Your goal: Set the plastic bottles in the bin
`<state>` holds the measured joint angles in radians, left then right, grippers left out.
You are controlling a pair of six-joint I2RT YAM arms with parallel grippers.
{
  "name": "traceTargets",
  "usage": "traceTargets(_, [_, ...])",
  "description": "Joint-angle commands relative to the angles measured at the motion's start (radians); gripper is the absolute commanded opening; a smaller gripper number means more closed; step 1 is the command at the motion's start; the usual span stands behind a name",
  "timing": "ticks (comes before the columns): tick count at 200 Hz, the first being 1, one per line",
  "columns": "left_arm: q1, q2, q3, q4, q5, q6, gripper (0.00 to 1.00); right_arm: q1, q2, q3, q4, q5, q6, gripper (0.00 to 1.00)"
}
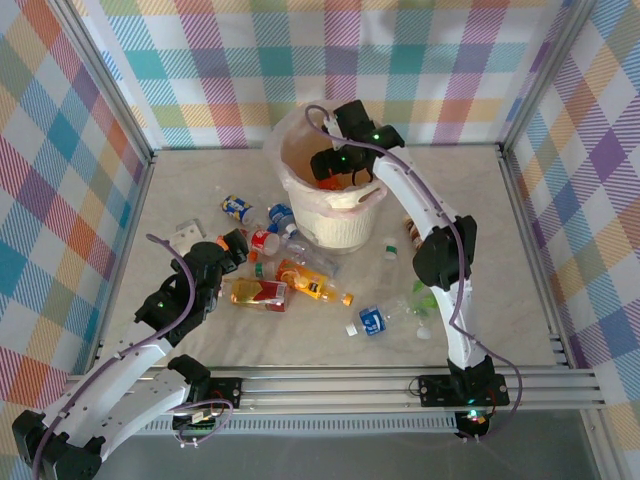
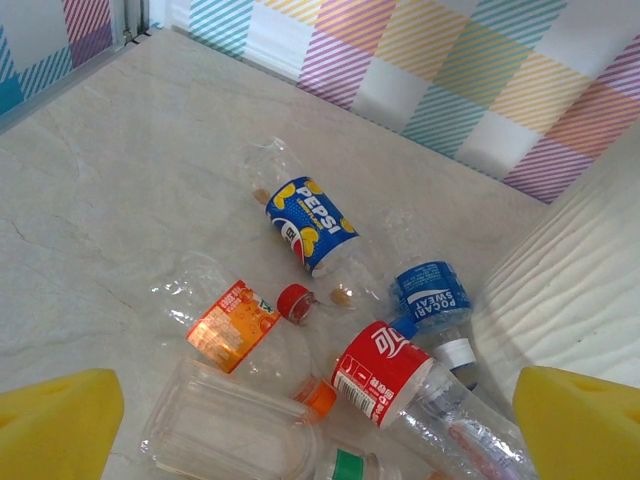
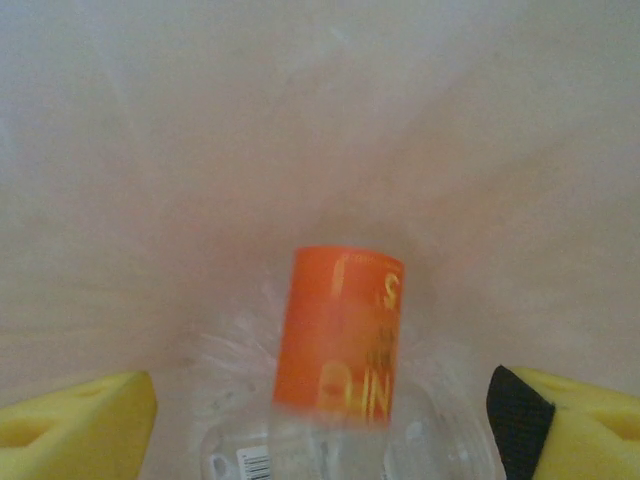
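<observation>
both wide: left claw (image 2: 318, 425) over scattered bottles (image 2: 312, 225), right claw (image 3: 320, 420) above orange-labelled bottle (image 3: 340, 335) inside bin (image 1: 340, 225)

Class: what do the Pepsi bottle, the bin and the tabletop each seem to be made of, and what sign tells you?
Pepsi bottle: thin clear plastic, glossy; you can see through its dented body.
Bin: cream plastic, matt, with a moulded rippled wall.
Tabletop: pale stone or stone-look laminate, faintly veined with a slight sheen; the look does not settle which.

orange-labelled bottle (image 3: 340, 335) blurred, base cut off
</observation>
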<state>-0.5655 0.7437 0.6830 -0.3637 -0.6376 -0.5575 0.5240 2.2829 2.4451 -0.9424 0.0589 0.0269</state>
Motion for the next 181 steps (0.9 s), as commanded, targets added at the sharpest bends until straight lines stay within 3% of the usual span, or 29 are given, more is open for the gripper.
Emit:
traceTargets(1, [0.001,-0.013,0.000,-0.011,-0.019,-0.007,1.00,-0.001,-0.003,0.092,-0.049,0.013,-0.008,0.97])
traceTargets(42, [0.001,-0.015,-0.001,-0.020,-0.019,-0.010,1.00,-0.001,-0.046,0.207,-0.079,0.035,-0.010,1.00])
traceTargets(103, [0.001,-0.026,-0.004,-0.030,-0.023,-0.015,1.00,-0.001,-0.223,0.198,-0.090,0.229,0.066,1.00])
traceTargets(148, [0.001,-0.028,-0.006,-0.026,-0.022,-0.012,1.00,-0.005,-0.403,0.002,-0.086,0.383,0.133,1.00])
traceTargets(181, [0.001,-0.028,-0.013,-0.016,-0.020,-0.013,1.00,-0.014,-0.584,-0.279,-0.084,0.458,0.225,1.00])
